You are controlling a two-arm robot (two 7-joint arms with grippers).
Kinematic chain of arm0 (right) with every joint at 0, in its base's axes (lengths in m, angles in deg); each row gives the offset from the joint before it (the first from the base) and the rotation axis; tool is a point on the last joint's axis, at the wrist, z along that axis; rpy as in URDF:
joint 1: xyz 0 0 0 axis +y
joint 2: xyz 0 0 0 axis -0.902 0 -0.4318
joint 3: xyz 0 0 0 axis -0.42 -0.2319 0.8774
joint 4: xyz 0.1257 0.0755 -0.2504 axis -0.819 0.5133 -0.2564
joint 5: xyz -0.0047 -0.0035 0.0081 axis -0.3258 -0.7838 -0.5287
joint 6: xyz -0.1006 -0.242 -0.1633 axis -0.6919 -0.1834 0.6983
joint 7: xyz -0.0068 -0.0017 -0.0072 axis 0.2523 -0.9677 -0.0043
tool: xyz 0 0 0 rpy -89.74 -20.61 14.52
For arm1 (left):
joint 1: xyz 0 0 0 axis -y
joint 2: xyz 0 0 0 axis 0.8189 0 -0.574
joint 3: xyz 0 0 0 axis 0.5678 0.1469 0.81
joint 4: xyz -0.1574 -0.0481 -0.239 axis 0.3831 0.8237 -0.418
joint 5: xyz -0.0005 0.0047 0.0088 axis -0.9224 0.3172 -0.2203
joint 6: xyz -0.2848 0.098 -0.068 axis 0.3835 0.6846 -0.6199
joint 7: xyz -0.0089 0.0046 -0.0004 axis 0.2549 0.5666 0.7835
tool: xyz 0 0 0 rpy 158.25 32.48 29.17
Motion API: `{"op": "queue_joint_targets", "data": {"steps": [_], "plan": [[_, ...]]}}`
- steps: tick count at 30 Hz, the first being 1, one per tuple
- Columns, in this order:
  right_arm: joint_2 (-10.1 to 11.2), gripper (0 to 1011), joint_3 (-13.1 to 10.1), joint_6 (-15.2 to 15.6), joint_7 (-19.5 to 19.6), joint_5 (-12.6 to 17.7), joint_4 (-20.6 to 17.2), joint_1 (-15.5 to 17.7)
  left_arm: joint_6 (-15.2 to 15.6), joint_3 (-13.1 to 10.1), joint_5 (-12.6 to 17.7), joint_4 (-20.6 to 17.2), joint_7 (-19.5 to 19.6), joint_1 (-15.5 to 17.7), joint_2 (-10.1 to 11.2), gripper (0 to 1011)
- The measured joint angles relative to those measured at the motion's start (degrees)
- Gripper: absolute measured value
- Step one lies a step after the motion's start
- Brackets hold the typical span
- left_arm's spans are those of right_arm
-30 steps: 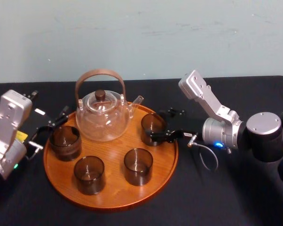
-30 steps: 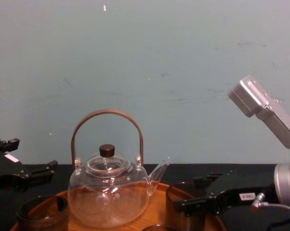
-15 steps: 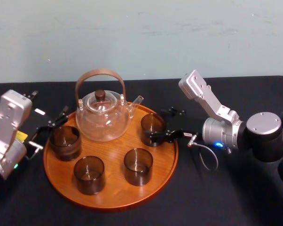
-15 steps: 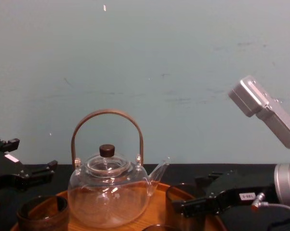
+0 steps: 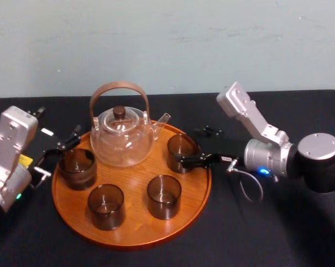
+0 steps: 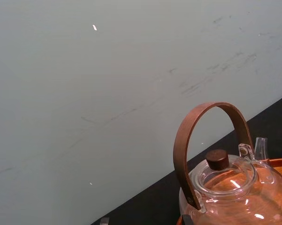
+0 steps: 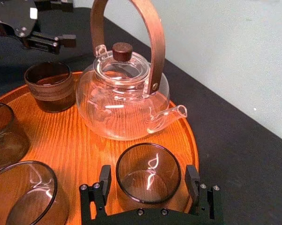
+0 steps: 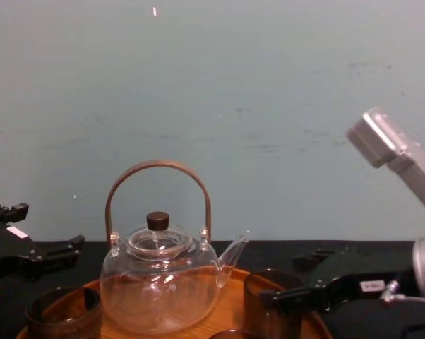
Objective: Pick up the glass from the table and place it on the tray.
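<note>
Fingers [image 7: 193, 180] spread, the right gripper [image 7: 148, 178] is bracketing the glass [image 7: 149, 171] beside the teapot [image 7: 122, 101], apparently leaving it on the tray [image 7: 80, 140], the open left gripper [image 5: 60, 151] idling left of the teapot.

My right arm [image 5: 255, 121] is made of boxy silver links running to a dark grey round joint [image 5: 318, 161], with a blue light [image 5: 260, 171] and a thin grey cable [image 5: 248, 189] looping beneath. My right gripper [image 7: 148, 180] is black, with screws [image 7: 137, 212] along its bar and a white label [image 8: 371, 286] on one finger. My left arm [image 5: 11, 133] is silver too, with a green light [image 5: 17, 196] and a yellow tag [image 5: 25, 161]. My left gripper [image 5: 59, 153] is black, also white-labelled.
</note>
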Motion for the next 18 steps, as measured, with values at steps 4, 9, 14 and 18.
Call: {"op": "queue_joint_targets", "data": {"steps": [4,9,14,18], "plan": [[1.67,1002,-0.94,0.01,-0.33,0.88,-2.52,1.52,0.00,0.00,0.00,0.00,0.00,0.00,0.00,1002],[4.42,1002,-2.22,-0.19,-0.86,2.13,-6.27,3.88,0.00,0.00,0.00,0.00,0.00,0.00,0.00,1001],[7.19,1002,-3.26,-0.68,-1.12,3.24,-9.83,6.24,0.00,0.00,0.00,0.00,0.00,0.00,0.00,1001],[8.53,1002,-4.03,-0.96,-1.00,3.92,-11.48,7.61,0.00,0.00,0.00,0.00,0.00,0.00,0.00,1001]]}}
